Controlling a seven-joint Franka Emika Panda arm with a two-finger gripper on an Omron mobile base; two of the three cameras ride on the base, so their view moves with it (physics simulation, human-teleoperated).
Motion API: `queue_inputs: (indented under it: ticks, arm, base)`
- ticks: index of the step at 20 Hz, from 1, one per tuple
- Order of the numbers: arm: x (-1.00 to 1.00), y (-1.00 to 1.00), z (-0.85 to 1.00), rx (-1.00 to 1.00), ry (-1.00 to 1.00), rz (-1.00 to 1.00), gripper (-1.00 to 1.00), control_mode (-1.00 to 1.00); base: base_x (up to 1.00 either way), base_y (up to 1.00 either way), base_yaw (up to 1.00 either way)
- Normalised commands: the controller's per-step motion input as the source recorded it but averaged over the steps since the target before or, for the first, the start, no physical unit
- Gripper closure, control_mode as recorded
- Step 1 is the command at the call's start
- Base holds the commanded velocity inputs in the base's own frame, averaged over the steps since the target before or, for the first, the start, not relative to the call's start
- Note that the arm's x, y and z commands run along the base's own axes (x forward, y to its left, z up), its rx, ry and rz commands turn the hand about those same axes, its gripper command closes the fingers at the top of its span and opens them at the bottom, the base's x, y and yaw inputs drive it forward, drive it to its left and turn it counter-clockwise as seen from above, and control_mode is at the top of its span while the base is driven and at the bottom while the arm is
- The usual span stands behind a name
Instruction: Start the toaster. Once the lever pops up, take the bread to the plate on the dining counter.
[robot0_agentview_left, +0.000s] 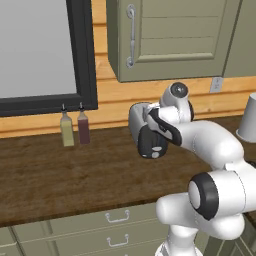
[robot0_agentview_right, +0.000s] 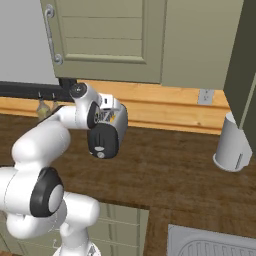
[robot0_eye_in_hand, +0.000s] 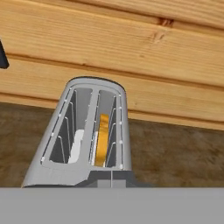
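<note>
On the brown wood-grain counter (robot0_eye_in_hand: 175, 153), below the closed, empty gripper, the small rounded silver toaster (robot0_eye_in_hand: 83, 131) runs lengthwise toward the plank wall (robot0_eye_in_hand: 131, 43), slots up, holding the golden-orange bread slice (robot0_eye_in_hand: 76, 146).

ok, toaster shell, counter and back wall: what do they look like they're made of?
Toaster: looks like brushed metal, with a silver-grey shell and thin wire guides in the slots.
Counter: dark brown wood grain, matte; could be laminate.
Back wall: light orange wood planks with horizontal seams and a knot, slight sheen.
</note>
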Motion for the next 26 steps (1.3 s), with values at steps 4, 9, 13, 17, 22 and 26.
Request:
queue_inputs:
  ticks: [4, 9, 13, 17, 22, 26]
  arm:
    - [0.16, 0.00, -0.13, 0.00, 0.00, 0.00, 1.00, -1.00]
    - [0.18, 0.03, -0.09, 0.00, 0.00, 0.00, 1.00, -1.00]
    - [0.21, 0.11, -0.05, 0.00, 0.00, 0.00, -1.00, -1.00]
    - [0.22, 0.06, 0.00, 0.00, 0.00, -0.01, -1.00, -1.00]
    - [0.16, 0.00, 0.00, 0.00, 0.00, -0.01, -1.00, -1.00]
    - [0.06, 0.00, 0.00, 0.00, 0.00, 0.00, -1.00, -1.00]
  base:
    - [0.00, 0.00, 0.00]
    - [0.00, 0.00, 0.00]
    - [0.00, 0.00, 0.00]
    - [0.00, 0.00, 0.00]
    - [0.00, 0.00, 0.00]
    - [0.00, 0.00, 0.00]
